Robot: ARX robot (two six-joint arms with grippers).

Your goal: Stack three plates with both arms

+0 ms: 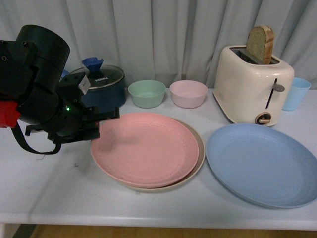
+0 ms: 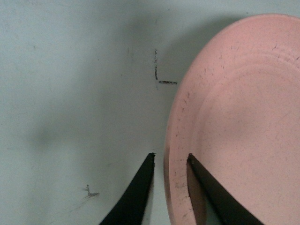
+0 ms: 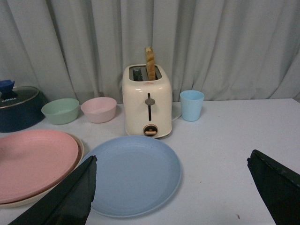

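The pink plate lies on top of the beige plate at the middle of the table. The light blue plate lies alone to the right, in front of the toaster. My left arm reaches in from the left, and its gripper is open with one finger on each side of the pink plate's left rim, not closed on it. My right gripper is wide open above the table, in front of the light blue plate; it holds nothing and is out of the front view.
A cream toaster with a bread slice stands at the back right, a light blue cup beside it. A green bowl, a pink bowl and a dark blue lidded pot line the back. A grey curtain hangs behind.
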